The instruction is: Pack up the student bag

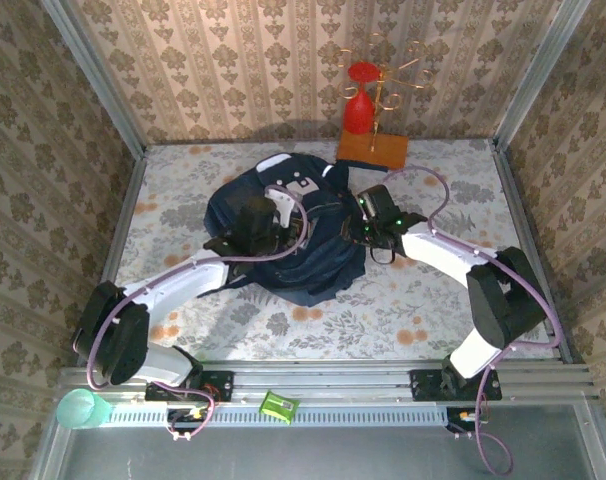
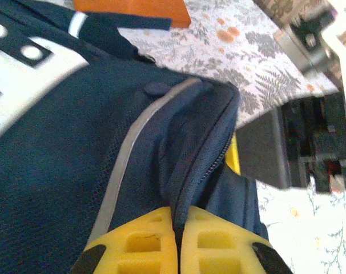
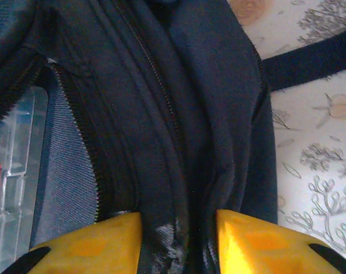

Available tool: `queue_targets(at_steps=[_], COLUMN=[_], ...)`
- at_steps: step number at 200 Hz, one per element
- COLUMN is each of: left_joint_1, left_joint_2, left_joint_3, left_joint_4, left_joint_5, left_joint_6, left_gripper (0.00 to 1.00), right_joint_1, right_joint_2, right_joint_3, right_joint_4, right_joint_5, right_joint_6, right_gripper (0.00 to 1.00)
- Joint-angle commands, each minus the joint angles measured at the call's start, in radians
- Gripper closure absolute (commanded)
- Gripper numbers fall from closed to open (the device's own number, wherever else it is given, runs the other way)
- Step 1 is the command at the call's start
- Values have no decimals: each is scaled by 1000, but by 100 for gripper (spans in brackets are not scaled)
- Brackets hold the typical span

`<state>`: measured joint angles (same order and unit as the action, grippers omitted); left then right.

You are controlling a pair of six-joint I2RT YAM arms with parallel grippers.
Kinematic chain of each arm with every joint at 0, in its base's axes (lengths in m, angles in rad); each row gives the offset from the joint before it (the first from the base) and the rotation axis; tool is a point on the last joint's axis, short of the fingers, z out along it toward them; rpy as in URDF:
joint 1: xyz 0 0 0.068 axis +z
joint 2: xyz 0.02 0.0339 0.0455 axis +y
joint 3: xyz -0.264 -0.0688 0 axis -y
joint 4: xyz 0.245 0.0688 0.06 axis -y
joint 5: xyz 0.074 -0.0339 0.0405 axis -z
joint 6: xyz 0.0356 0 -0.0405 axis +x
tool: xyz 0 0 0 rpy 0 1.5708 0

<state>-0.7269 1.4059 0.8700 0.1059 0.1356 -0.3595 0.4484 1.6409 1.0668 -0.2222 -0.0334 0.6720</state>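
The student bag (image 1: 293, 240), dark navy with a grey-white front patch (image 2: 24, 85) and a pale stripe (image 2: 127, 154), lies slumped in the middle of the table. My left gripper (image 1: 258, 225) sits on its left side; in the left wrist view its yellow fingers (image 2: 144, 240) are shut on a fold of fabric beside the zipper. My right gripper (image 1: 368, 225) is at the bag's right edge, and its fingers (image 3: 241, 240) hold a thick bunch of the bag's fabric (image 3: 178, 142). Inside the opened zipper a clear plastic box (image 3: 13, 188) shows.
An orange wooden base (image 1: 373, 150) with a gold wire stand and a red glass (image 1: 359, 105) is behind the bag at the back wall. A green cup (image 1: 80, 408) and a small green object (image 1: 279, 405) rest on the near rail. Metal frame posts line both sides.
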Motion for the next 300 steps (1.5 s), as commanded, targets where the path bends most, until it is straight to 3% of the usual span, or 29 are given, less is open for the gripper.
queue_targets(at_steps=[1,24,33,45,62,86,106,131,158,203,300], left_joint_1=[-50,-62,-62,-61,-57,-13,117,315,402,408,371], left_joint_2=[22,68,71,56,-1,-136,-234,-254,-162,-23,53], left_joint_3=[-16,25,45,58,50,-42,-148,-198,-147,-87,-163], left_joint_4=[5,-21,-40,-70,-107,-123,-124,-129,-112,-84,29], left_joint_5=[-40,-41,-37,-48,-84,-118,-115,-4,147,218,404], left_joint_6=[-44,-39,-21,8,35,10,-87,-166,-171,-160,-202], left_gripper=[98,82,71,57,45,30,23,23,22,28,80], right_joint_1=[-47,-90,-105,-116,-116,-57,62,192,240,238,126], right_joint_2=[44,71,65,38,-41,-167,-234,-214,-117,-16,102], right_joint_3=[94,136,143,132,86,-10,-73,-85,-73,-40,101], right_joint_4=[36,-2,-27,-60,-91,-86,-39,46,169,216,29], right_joint_5=[-79,-126,-132,-117,-61,-18,-15,-66,-153,-147,-90], right_joint_6=[-53,-95,-113,-140,-168,-175,-172,-141,-58,-26,-128], right_gripper=[69,70,69,67,63,54,50,46,38,37,49])
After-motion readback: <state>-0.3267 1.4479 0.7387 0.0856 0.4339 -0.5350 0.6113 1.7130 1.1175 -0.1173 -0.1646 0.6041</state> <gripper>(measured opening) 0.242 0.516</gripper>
